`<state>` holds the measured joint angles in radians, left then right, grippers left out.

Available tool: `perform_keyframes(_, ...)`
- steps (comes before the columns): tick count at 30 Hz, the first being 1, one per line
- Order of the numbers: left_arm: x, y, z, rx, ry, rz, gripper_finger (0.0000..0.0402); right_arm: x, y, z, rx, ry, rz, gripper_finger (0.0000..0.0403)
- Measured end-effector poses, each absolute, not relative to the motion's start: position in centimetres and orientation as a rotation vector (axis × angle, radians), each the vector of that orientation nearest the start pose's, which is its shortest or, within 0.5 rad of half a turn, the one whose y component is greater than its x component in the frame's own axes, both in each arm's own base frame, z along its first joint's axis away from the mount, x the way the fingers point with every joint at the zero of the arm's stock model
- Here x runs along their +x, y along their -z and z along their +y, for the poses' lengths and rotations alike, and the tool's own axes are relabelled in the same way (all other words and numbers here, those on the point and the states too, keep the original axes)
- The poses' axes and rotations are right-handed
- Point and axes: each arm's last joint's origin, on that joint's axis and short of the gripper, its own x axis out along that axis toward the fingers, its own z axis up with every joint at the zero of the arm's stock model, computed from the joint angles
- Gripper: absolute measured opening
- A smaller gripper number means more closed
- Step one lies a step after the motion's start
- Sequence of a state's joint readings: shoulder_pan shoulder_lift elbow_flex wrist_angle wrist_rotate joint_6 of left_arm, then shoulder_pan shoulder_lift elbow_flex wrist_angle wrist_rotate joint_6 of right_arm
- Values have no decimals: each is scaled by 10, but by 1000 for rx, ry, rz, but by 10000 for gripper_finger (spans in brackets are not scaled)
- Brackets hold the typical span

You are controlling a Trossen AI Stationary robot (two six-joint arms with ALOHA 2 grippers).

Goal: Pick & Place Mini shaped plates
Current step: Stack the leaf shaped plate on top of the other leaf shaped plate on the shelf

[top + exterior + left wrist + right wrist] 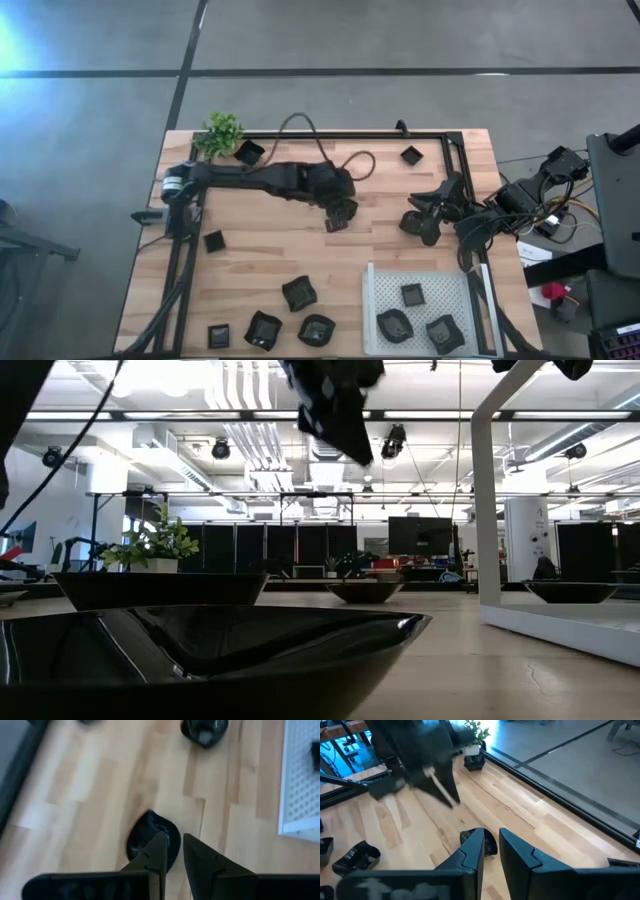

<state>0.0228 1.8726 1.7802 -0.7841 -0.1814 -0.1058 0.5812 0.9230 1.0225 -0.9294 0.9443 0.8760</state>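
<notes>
I've got the left gripper (341, 214) mid-counter, jaws nearly closed, no plate held. Next: swing left, away from white tray (372, 300). Right gripper (425, 226) waits, jaws nearly closed, empty.

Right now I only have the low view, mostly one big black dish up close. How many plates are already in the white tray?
Observer: From above, three plates sit in the tray.
Operator: Where is the left gripper?
Observer: The left gripper is over the middle of the table, not over the tray.
Operator: And the right one?
Observer: The right gripper is just to its right, past the tray's far edge.
</notes>
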Motion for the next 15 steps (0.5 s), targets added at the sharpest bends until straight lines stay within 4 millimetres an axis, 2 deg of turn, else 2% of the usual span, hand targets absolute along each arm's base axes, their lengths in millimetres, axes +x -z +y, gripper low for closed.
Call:
perform_keyframes(10,350,-395,6,8,-481,632,58,145,-336,61,272,590,391,57)
perform_keyframes(15,324,-413,-6,43,-585,555,58,150,-337,56,265,615,381,57)
